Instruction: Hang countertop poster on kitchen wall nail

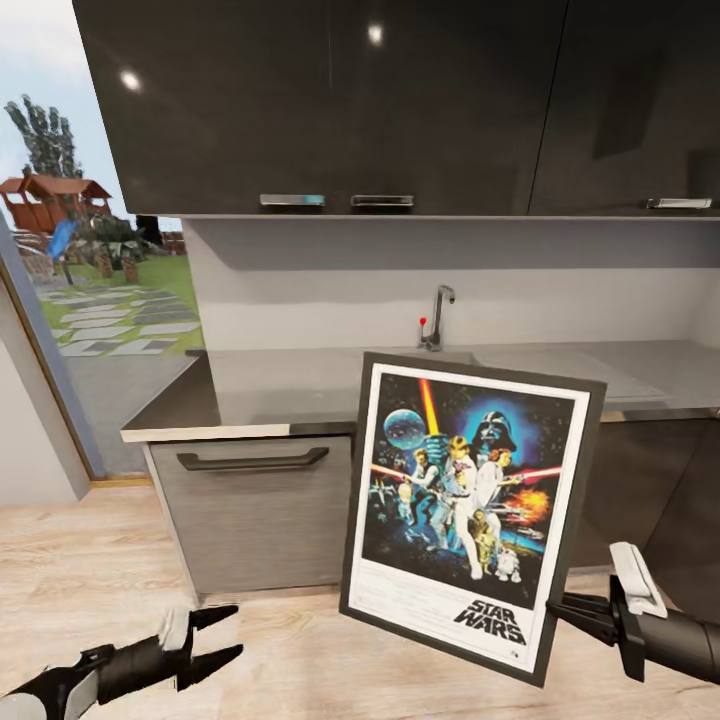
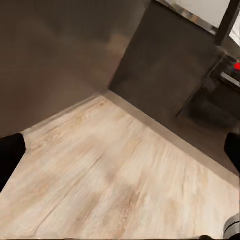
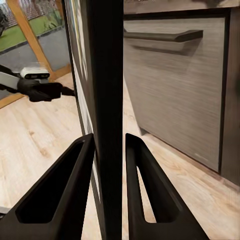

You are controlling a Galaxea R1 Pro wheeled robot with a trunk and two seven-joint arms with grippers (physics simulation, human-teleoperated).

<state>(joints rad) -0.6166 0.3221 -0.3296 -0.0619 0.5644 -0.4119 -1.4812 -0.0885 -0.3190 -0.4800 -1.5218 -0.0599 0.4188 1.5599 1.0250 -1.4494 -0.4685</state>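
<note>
The right gripper (image 3: 109,150) clamped the poster (image 3: 107,75) edge-on between its two black fingers (image 3: 57,192), above wooden floor (image 3: 35,135), near a grey drawer (image 3: 175,90). The left gripper (image 3: 67,91) showed beyond.

You see the poster (image 1: 468,515) as smooth printed paper with a white border inside a thin, matt black frame. The kitchen countertop (image 1: 290,385) looks like a smooth grey metallic slab with a soft sheen. The upper cabinets (image 1: 340,100) are glossy dark panels that reflect ceiling lights, with brushed-metal handles. The lower drawer front (image 1: 255,510) shows a matt grey wood grain. The floor (image 2: 110,185) is pale, matt wood planking. Your right gripper (image 3: 109,150) has matt black plastic-looking fingers.
</note>
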